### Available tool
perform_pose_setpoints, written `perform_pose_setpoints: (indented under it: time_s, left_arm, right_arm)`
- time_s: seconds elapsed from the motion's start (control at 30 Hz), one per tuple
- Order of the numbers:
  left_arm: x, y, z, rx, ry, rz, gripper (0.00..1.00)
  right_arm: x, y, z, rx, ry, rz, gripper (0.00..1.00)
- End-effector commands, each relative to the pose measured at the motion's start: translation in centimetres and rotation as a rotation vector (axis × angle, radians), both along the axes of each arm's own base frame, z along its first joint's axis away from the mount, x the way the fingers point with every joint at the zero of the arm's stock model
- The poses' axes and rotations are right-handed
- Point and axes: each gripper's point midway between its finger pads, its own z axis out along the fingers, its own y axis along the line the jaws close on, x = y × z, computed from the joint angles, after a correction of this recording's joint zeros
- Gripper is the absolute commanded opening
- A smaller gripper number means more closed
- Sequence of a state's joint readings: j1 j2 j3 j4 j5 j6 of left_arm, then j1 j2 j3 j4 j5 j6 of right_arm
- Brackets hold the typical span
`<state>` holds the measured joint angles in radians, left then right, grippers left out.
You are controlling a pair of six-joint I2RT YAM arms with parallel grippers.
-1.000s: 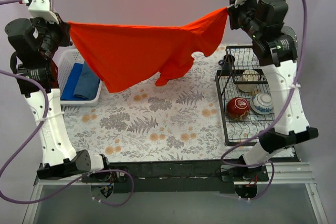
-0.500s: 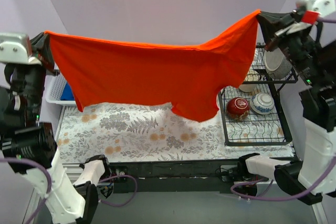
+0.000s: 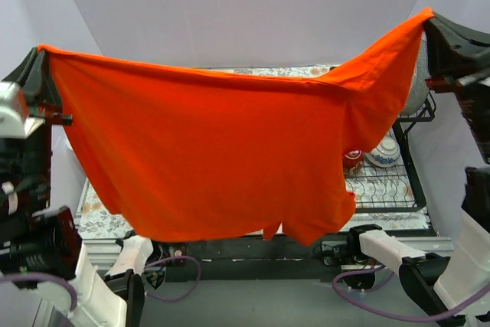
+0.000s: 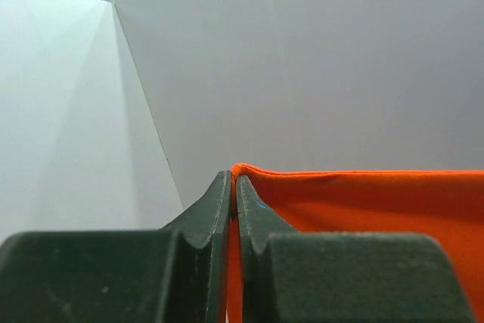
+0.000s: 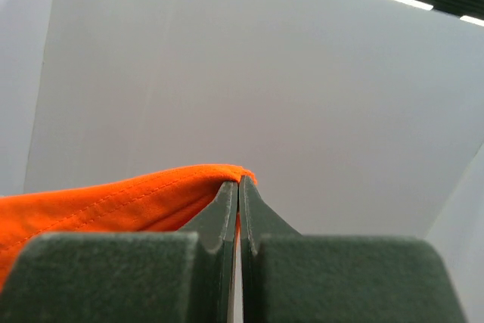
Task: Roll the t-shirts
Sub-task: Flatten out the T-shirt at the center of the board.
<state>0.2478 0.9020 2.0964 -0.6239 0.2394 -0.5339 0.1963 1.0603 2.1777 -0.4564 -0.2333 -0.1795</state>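
An orange-red t-shirt [image 3: 222, 151] hangs spread wide in the air, high above the table, filling most of the top view. My left gripper [image 3: 40, 53] is shut on its upper left corner, and the left wrist view shows the cloth [image 4: 363, 198] pinched between the dark fingers [image 4: 212, 209] of that gripper [image 4: 233, 179]. My right gripper [image 3: 430, 17] is shut on the upper right corner; in the right wrist view the hem [image 5: 113, 202] runs off to the left from the gripper [image 5: 239, 181]. The shirt's lower edge sags near the table's front edge. Other t-shirts are hidden behind it.
A black wire rack [image 3: 390, 189] stands at the right of the flower-patterned table [image 3: 96, 216], holding a dark-red bowl [image 3: 352, 160] and a blue-and-white bowl [image 3: 383, 155]. Grey walls close in the back and both sides.
Both arms have risen and swung towards the camera and apart, carrying the t-shirt up and stretching it wide. It now hides the table and the white basket at the left.
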Motion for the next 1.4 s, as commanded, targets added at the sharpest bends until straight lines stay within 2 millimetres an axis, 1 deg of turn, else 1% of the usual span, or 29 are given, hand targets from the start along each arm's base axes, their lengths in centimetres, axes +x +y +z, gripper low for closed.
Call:
perform_pose_setpoints:
  time_s: [0.0, 0.07, 0.1, 0.13, 0.17, 0.2, 0.23, 0.3, 0.33, 0.4, 0.43, 0.47, 0.5, 0.53, 0.57, 0.6, 0.63, 0.67, 0.7, 0.73, 0.77, 0.8, 0.83, 0.93, 1.0, 1.03, 1.2, 1.3, 1.37]
  left_arm:
    - [11.6, 2.0, -6.3, 0.018, 0.276, -0.032, 0.0]
    - [14.4, 1.4, -9.4, 0.024, 0.366, -0.11, 0.0]
    - [16.8, 1.3, -12.4, 0.012, 0.452, -0.152, 0.0]
    - [18.1, 1.2, -14.5, 0.003, 0.511, -0.184, 0.0]
    - [19.0, 0.3, -16.3, 0.002, 0.558, -0.251, 0.0]
    - [20.5, 0.3, -20.0, -0.02, 0.648, -0.286, 0.0]
    - [22.0, 0.3, -22.5, -0.04, 0.709, -0.312, 0.0]
    - [23.9, 0.1, -27.0, -0.043, 0.806, -0.371, 0.0]
    - [25.6, 0.2, -31.2, -0.062, 0.895, -0.392, 0.0]
    - [27.6, 0.6, -35.8, -0.084, 0.982, -0.398, 0.0]
    - [28.5, 1.0, -38.1, -0.058, 1.021, -0.398, 0.0]
    - [30.4, 1.4, -42.0, -0.08, 1.104, -0.403, 0.0]
    - [31.4, 1.9, -43.6, -0.082, 1.134, -0.385, 0.0]
    - [32.9, 2.5, -44.5, -0.072, 1.141, -0.373, 0.0]
    - [34.3, 3.1, -47.4, -0.085, 1.198, -0.368, 0.0]
    - [35.4, 3.7, -48.5, -0.08, 1.213, -0.351, 0.0]
    - [36.4, 4.1, -49.2, -0.068, 1.219, -0.342, 0.0]
    - [37.8, 4.6, -50.5, -0.061, 1.232, -0.335, 0.0]
    - [38.6, 5.0, -50.8, -0.053, 1.23, -0.326, 0.0]
    - [39.3, 5.4, -51.2, -0.045, 1.232, -0.314, 0.0]
    - [40.4, 5.6, -50.8, -0.032, 1.217, -0.308, 0.0]
    - [41.0, 5.8, -52.2, -0.036, 1.237, -0.306, 0.0]
    - [41.6, 6.1, -52.5, -0.035, 1.24, -0.297, 0.0]
    - [43.4, 6.4, -53.2, -0.024, 1.238, -0.287, 0.0]
    - [44.3, 6.4, -52.7, -0.015, 1.22, -0.284, 0.0]
    - [44.6, 6.3, -53.1, -0.018, 1.224, -0.288, 0.0]
    - [45.2, 5.9, -52.1, -0.023, 1.203, -0.299, 0.0]
    - [44.4, 5.1, -50.7, -0.023, 1.197, -0.336, 0.0]
    - [43.7, 4.5, -49.5, -0.013, 1.185, -0.357, 0.0]
  right_arm:
    - [10.1, 2.5, -5.7, -0.091, 0.139, 0.017, 0.01]
    - [12.3, 3.9, -8.9, -0.146, 0.193, 0.067, 0.01]
    - [15.0, 4.7, -13.1, -0.169, 0.274, 0.085, 0.01]
    - [16.3, 5.3, -15.3, -0.176, 0.322, 0.11, 0.01]
    - [17.6, 5.9, -17.6, -0.186, 0.366, 0.131, 0.01]
    - [19.2, 6.6, -21.2, -0.199, 0.439, 0.152, 0.01]
    - [21.4, 7.3, -23.8, -0.206, 0.501, 0.162, 0.01]
    - [23.7, 8.6, -27.5, -0.225, 0.583, 0.191, 0.01]
    - [26.0, 9.5, -31.1, -0.255, 0.656, 0.211, 0.01]
    - [28.1, 10.6, -34.1, -0.279, 0.715, 0.236, 0.01]
    - [30.1, 11.5, -37.1, -0.306, 0.768, 0.264, 0.01]
    - [31.1, 12.1, -38.2, -0.323, 0.782, 0.272, 0.01]
    - [32.3, 12.3, -39.5, -0.338, 0.802, 0.273, 0.01]
    - [34.2, 12.8, -43.5, -0.355, 0.874, 0.275, 0.01]
    - [35.6, 13.3, -42.8, -0.377, 0.856, 0.27, 0.01]
    - [36.7, 13.5, -43.8, -0.389, 0.872, 0.268, 0.01]
    - [38.6, 13.5, -47.1, -0.404, 0.933, 0.25, 0.01]
    - [40.1, 13.5, -46.2, -0.404, 0.918, 0.225, 0.01]
    - [41.2, 13.3, -46.6, -0.406, 0.926, 0.201, 0.01]
    - [42.7, 13.0, -49.9, -0.419, 0.98, 0.165, 0.01]
    - [44.0, 13.0, -48.6, -0.419, 0.942, 0.142, 0.01]
    - [44.9, 12.5, -49.3, -0.432, 0.944, 0.102, 0.01]
    - [45.7, 12.4, -51.0, -0.435, 0.962, 0.081, 0.01]
    - [47.9, 11.5, -51.4, -0.424, 0.919, -0.014, 0.01]
    - [48.4, 11.0, -51.9, -0.415, 0.913, -0.071, 0.01]
    - [48.8, 11.0, -51.4, -0.407, 0.888, -0.08, 0.01]
    - [48.4, 11.4, -51.6, -0.416, 0.9, -0.074, 0.01]
    - [47.1, 11.5, -51.1, -0.437, 0.916, -0.051, 0.01]
    - [45.4, 11.6, -50.8, -0.458, 0.944, -0.026, 0.01]
